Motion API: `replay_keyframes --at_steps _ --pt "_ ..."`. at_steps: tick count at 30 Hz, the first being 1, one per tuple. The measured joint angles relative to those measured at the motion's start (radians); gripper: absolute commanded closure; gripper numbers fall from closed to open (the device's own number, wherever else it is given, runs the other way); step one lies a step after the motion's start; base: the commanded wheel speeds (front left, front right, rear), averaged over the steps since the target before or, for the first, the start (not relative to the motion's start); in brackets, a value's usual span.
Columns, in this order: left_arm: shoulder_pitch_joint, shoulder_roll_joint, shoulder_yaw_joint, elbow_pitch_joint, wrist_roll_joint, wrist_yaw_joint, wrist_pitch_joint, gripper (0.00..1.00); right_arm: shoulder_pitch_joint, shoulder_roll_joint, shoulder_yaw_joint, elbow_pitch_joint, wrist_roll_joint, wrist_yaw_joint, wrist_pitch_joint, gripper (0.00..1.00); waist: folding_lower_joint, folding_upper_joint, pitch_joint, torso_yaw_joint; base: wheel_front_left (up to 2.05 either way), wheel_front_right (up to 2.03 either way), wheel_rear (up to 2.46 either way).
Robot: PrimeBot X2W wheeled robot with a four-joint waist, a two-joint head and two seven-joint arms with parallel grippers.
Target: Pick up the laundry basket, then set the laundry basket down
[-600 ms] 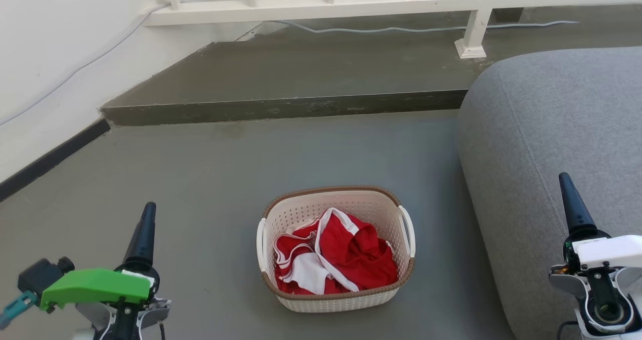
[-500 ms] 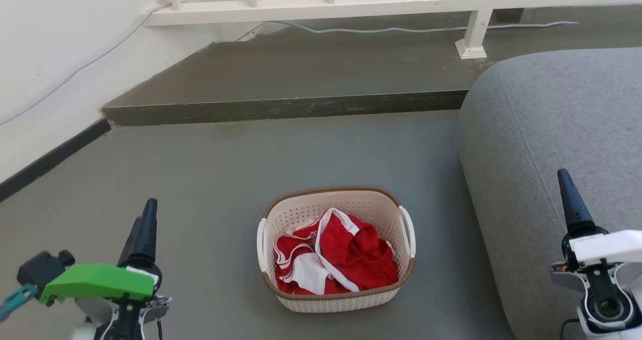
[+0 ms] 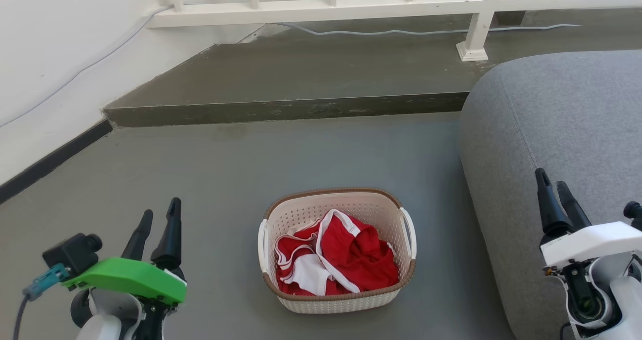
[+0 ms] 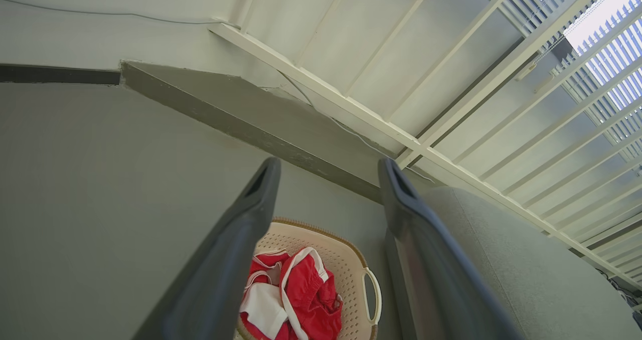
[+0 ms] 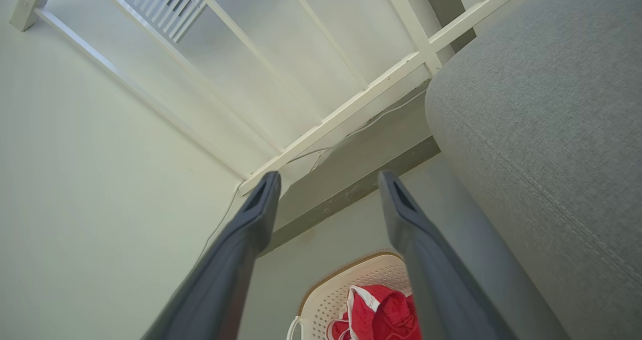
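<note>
fingers parted and empty, the left gripper (image 3: 160, 206) and right gripper (image 3: 549, 178) hover well apart from the laundry basket (image 3: 331, 191), which sits on the grey floor (image 3: 225, 179) near the sofa (image 3: 551, 119). an uneven catch on its white handles (image 3: 261, 244) could tip out the red clothes (image 3: 356, 255).

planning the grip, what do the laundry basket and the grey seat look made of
Laundry basket: likely moulded plastic, matte cream, walls punched with regular holes; its brown rim looks woven, possibly moulded too. Grey seat: upholstered fabric, matte, fine speckled weave with a stitched seam.
</note>
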Motion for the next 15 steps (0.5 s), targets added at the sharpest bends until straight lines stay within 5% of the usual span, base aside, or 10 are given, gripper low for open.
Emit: replay_keyframes --at_steps 15 --pt "-0.001 0.009 -0.080 -0.006 0.231 0.057 -0.048 0.00 0.002 -0.024 0.087 0.010 -0.232 -0.050 -0.049 0.00 0.0000 0.0000 -0.005 0.003 0.00 0.00 0.00"
